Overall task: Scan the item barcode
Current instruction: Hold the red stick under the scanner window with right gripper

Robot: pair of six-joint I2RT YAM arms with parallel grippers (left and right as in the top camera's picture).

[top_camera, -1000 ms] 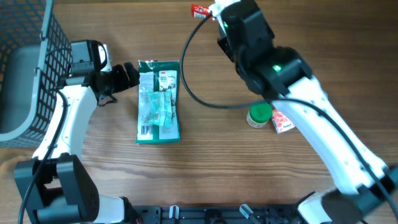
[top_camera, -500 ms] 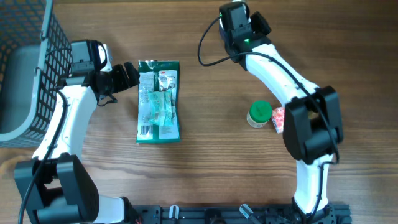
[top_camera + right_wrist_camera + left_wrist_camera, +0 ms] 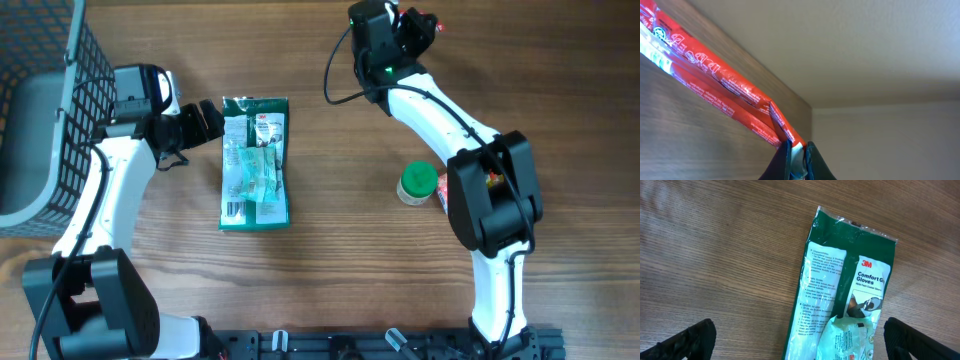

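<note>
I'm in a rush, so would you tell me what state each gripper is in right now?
Left gripper: open, holding nothing.
Right gripper: shut on the red packet.

A red packet (image 3: 715, 87) with white print is seen in the right wrist view, stretched diagonally and pinched by one corner.
</note>
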